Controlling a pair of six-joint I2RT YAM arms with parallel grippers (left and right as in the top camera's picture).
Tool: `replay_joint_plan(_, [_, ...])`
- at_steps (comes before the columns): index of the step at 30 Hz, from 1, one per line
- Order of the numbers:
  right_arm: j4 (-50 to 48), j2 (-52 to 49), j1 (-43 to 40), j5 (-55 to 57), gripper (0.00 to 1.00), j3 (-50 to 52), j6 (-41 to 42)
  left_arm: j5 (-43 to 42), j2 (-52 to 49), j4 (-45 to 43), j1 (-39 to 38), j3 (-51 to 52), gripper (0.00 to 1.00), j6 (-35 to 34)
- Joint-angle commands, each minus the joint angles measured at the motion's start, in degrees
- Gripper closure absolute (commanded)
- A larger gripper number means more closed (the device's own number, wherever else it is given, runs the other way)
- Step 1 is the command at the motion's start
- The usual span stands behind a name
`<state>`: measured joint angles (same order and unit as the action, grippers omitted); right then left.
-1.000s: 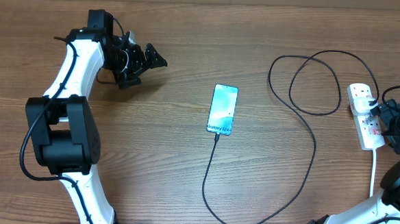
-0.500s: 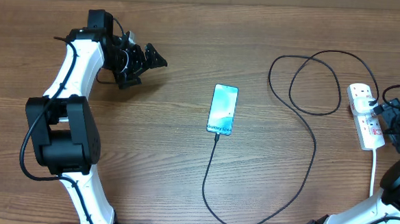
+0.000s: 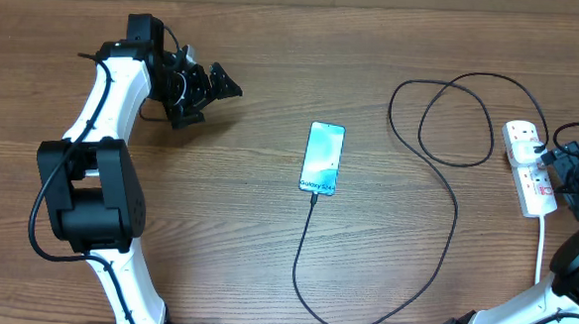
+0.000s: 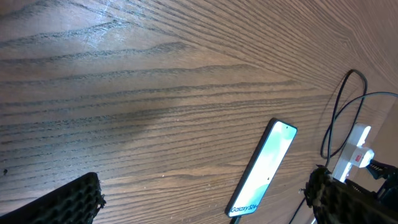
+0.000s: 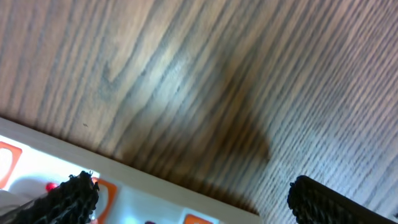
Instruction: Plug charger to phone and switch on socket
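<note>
1. Hardly anything has moved since a second ago. In the overhead view the right hand (image 3: 565, 172) has edged slightly toward 3 o'clock at the socket (image 3: 526, 164), while the phone (image 3: 321, 159), the charger (image 3: 456, 205) and the left hand (image 3: 213, 103) lie where they were.
2. Overhead, the phone lies flat near the middle of the tabletop (image 3: 246, 239), screen up. The charger's tip meets the phone's 6 o'clock short edge. From there the cable drops toward 6 o'clock, swings out toward 3 o'clock, and loops up to the socket at the 3 o'clock edge. A white cord (image 3: 542, 245) runs from the socket toward 6 o'clock. The right hand sits at the socket's 3 o'clock side. The left hand hangs well apart from the phone, toward 10 o'clock.
3. In the left wrist view the left hand is spread wide. Its two fingers (image 4: 68, 199) show at the lower corners, with wood and the phone's lower end between them. The phone lies toward 5 o'clock, with the charger loops and the socket beyond it at 3 o'clock.
4. In the right wrist view the right hand is also spread, with one finger (image 5: 333, 199) at each lower corner. The socket's white body fills the 7 o'clock corner, its orange-red switches (image 5: 9, 158) showing. Whether a finger touches it cannot be told.
</note>
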<state>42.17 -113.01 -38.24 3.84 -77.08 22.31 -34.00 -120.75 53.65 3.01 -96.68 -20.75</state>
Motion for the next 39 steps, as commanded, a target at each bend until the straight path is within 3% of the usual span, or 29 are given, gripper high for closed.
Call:
replay_joint_plan(1, [0.07,1.62,0.26,-0.52,0.0,0.59,0.35,0.15,1.62,0.07,-0.39,-0.57,0.0,1.51])
replay_joint_plan(39, [-1.84,1.01,0.31,-2.34,0.0,4.7,0.17,0.15,1.62,0.07,-0.39,-0.57,0.01,1.51])
